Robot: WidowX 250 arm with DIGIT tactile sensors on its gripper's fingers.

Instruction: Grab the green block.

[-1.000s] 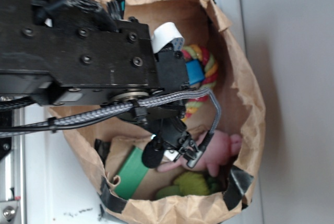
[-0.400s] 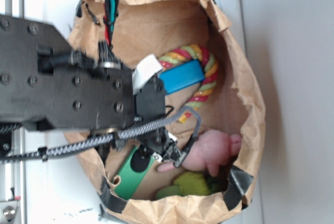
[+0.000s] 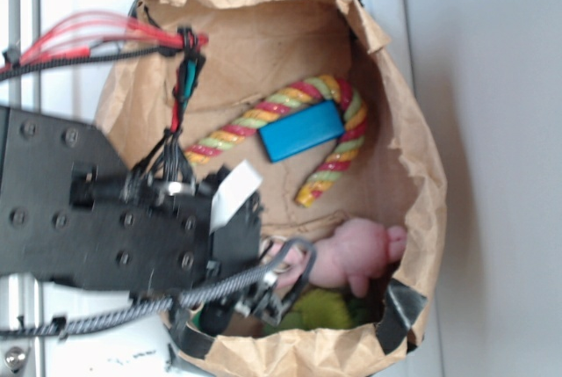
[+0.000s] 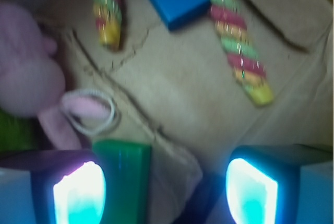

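In the wrist view the green block [image 4: 122,179] lies on the brown paper floor of the bag, a flat smooth slab with its end pointing away from me. My gripper [image 4: 164,192] is open and straddles it. The block sits right beside the left glowing pad [image 4: 78,192], while a wide gap separates it from the right pad [image 4: 250,192]. In the exterior view my gripper [image 3: 268,300] and the black arm cover the block almost entirely; only a dark green sliver [image 3: 205,315] shows.
All of this is inside a brown paper bag [image 3: 421,175] with crumpled walls. A blue block [image 3: 301,129] rests on a striped rope toy [image 3: 325,96]. A pink plush [image 3: 356,254] and a lime-green plush [image 3: 320,311] lie close beside my gripper.
The arm has moved toward the bag's lower-left corner and now covers the green block. The blue block and rope toy have come into full view.
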